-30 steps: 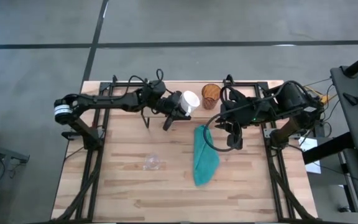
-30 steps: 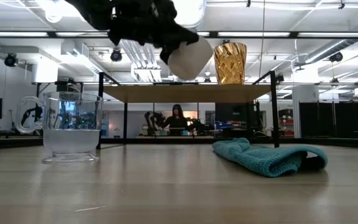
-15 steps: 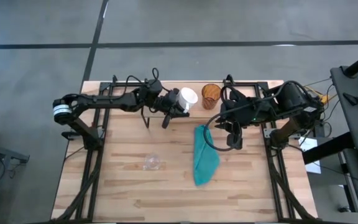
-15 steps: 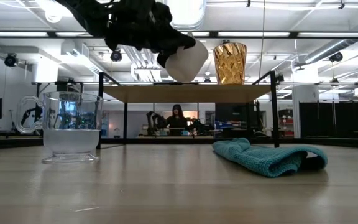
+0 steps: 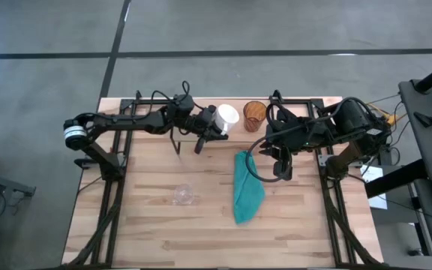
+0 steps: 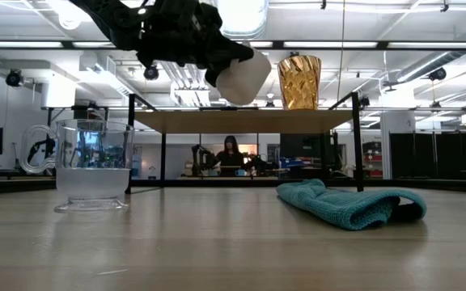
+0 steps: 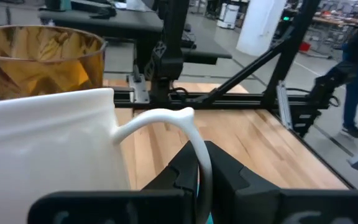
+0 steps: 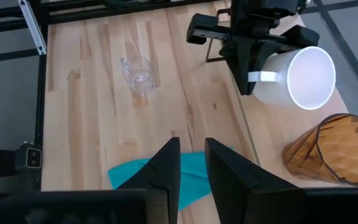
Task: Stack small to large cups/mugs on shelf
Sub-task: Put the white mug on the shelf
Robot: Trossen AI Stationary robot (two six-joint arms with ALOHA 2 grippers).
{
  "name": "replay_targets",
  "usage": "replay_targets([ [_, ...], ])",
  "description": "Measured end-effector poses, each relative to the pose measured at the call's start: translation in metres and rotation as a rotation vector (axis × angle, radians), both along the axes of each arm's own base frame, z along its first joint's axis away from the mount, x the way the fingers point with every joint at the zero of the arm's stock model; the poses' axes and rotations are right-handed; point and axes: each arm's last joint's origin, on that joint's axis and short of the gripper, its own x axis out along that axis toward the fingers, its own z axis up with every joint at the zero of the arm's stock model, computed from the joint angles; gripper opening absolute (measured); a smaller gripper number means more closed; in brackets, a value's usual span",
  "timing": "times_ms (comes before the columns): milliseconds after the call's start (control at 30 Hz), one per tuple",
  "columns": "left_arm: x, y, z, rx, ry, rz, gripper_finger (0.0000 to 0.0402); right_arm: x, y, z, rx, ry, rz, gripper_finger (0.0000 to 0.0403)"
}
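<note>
Above the shelf point(image 6: 241, 121), left pincer point(image 5: 210, 129) clamped on tilted white mug point(image 5: 226, 118), arm outstretched, beside amber cup point(image 5: 255, 114)

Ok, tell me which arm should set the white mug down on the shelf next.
Left. The left gripper already holds the white mug by its handle, tilted, above the shelf beside the amber cup. The right gripper hangs empty near the teal cloth.

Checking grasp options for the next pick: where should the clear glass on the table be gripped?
The clear glass stands upright and alone, its mouth open upward. Probably best from above, fingers pinching its rim away from the small handle, or across its straight walls.
</note>
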Motion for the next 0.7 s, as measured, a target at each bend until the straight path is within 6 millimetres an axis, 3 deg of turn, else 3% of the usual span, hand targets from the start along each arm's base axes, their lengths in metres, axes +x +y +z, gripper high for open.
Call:
replay_targets([
  [700,0.0010,0.0001,-0.0020,0.025,-0.006,-0.011,0.0000,0.0007,0.0002,0.0006,0.002,-0.009,0.000,0.0068],
])
